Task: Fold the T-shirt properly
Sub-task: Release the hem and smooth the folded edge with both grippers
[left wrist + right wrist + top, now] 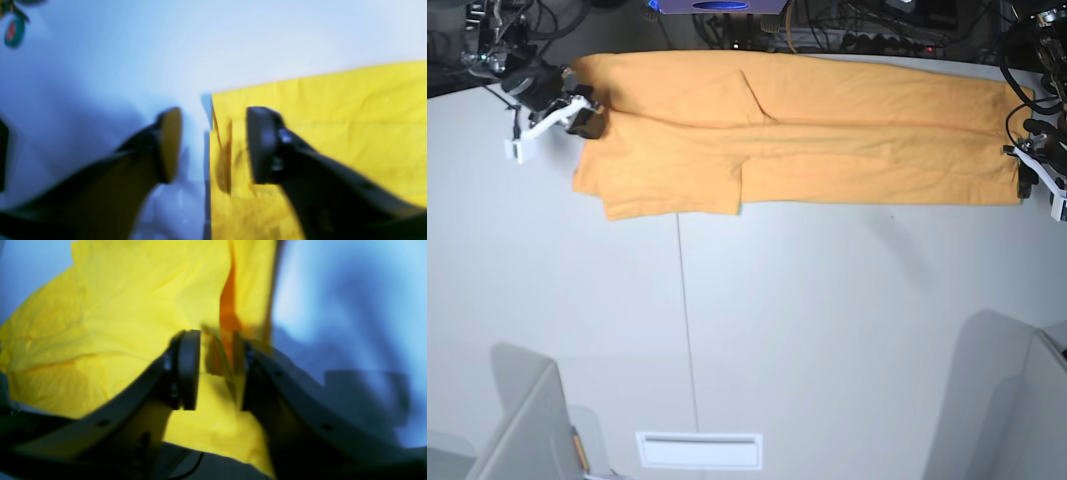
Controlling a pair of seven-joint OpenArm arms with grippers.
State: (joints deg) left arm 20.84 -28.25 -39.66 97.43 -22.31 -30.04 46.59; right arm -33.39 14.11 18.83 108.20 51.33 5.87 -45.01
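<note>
The T-shirt lies stretched along the table's far edge, spanning nearly from its left side to its right. The right gripper sits at the shirt's left end, the left gripper at its right end, straddling the shirt's edge.

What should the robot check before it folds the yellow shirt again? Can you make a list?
1. T-shirt lying long and flat on the table: ok.
2. Left gripper open, one finger over the cloth, one over the table: ok.
3. Right gripper open, with a cloth fold between its fingers: ok.
4. Cloth really let go by both: cannot tell, the wrist views are blurry.
5. Sleeve end lying neat: not ok, it is uneven and sticks out near the right gripper.
</note>
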